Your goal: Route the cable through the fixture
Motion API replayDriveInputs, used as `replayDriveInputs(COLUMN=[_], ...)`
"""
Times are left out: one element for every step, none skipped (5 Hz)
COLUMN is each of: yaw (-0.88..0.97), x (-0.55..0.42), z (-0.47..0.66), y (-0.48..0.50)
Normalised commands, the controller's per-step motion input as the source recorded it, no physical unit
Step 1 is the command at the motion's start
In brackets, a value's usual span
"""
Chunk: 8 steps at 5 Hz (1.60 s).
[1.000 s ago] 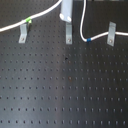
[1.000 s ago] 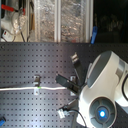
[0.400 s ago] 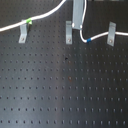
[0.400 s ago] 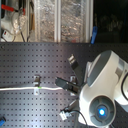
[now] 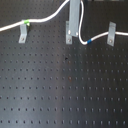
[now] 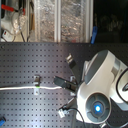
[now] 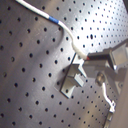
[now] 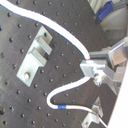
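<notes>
Three grey clip brackets are standing in a row; the gripper (image 8: 95,70), fingers pinching the white cable (image 5: 45,20), is holding it above the middle bracket (image 5: 69,32) for routing.

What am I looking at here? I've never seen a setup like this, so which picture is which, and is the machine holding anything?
This is one robot arm working over a black perforated board. Two pictures come from cameras standing off the arm; two come from cameras riding on its gripper. The large white body in the second exterior view is the arm itself. Three small grey metal clips stand on the board; in the first exterior view the middle one sits below the gripper. A thin white cable with a green band and a blue band runs across them. In the second wrist view the gripper is pinching the cable.
</notes>
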Motion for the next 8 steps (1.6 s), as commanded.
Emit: replayDriveInputs(yaw=[0.03, 0.00, -0.32, -0.17, -0.15, -0.27, -0.08, 0.00], x=[-0.440, 0.004, 0.018, 0.012, -0.110, -0.063, -0.001, -0.060], z=[0.51, 0.00, 0.42, 0.00, 0.36, 0.53, 0.00, 0.04], y=[0.084, 0.019, 0.467, 0.083, 0.274, 0.691, 0.189, -0.047])
